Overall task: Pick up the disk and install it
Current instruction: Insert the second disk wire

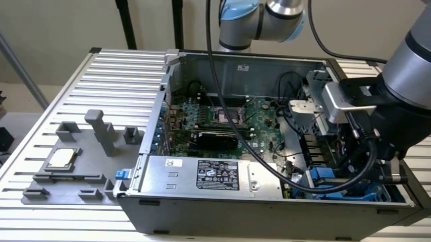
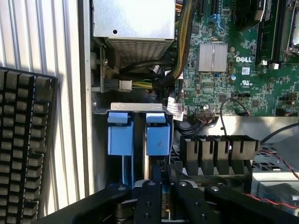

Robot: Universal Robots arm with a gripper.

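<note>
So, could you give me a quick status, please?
Gripper down at the drive bay. Disk in its slot, beside a second blue frame. Cables near, none across.

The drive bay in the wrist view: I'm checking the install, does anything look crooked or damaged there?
Nothing stands out. The two blue frames stand side by side, parallel and upright in the bay, with the gripper over them.

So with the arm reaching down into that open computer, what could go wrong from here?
The gripper sits low over the blue-framed disk in its bay; a slight tilt could jam the frame against the bay's metal edge. Loose cables run just beside the bay and might snag. The arm's own black cable loops above the open case and could catch.
</note>
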